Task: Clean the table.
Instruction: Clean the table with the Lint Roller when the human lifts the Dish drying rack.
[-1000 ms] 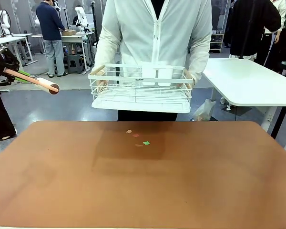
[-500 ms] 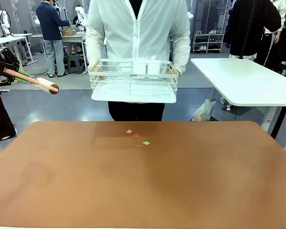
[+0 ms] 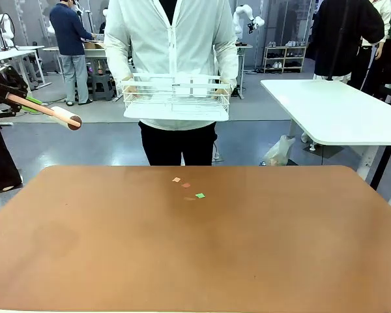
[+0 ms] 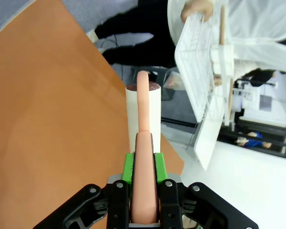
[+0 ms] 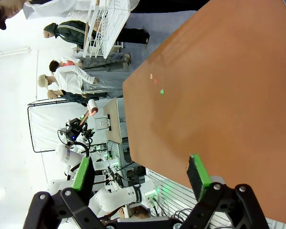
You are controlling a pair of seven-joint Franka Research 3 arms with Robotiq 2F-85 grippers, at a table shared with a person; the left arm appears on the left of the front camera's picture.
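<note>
Left fingers (image 4: 128, 167) clamped shut, right fingers (image 5: 199, 174) spread apart.

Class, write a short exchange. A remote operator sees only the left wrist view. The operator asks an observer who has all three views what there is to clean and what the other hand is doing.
Operator: My left hand is shut on the lint roller. Is there anything on the table to pick up?
Observer: Yes, a few small coloured scraps lie near the middle of its far edge.
Operator: Is the right hand holding anything?
Observer: No, its jaws stand open and empty, pointing across the table.
</note>
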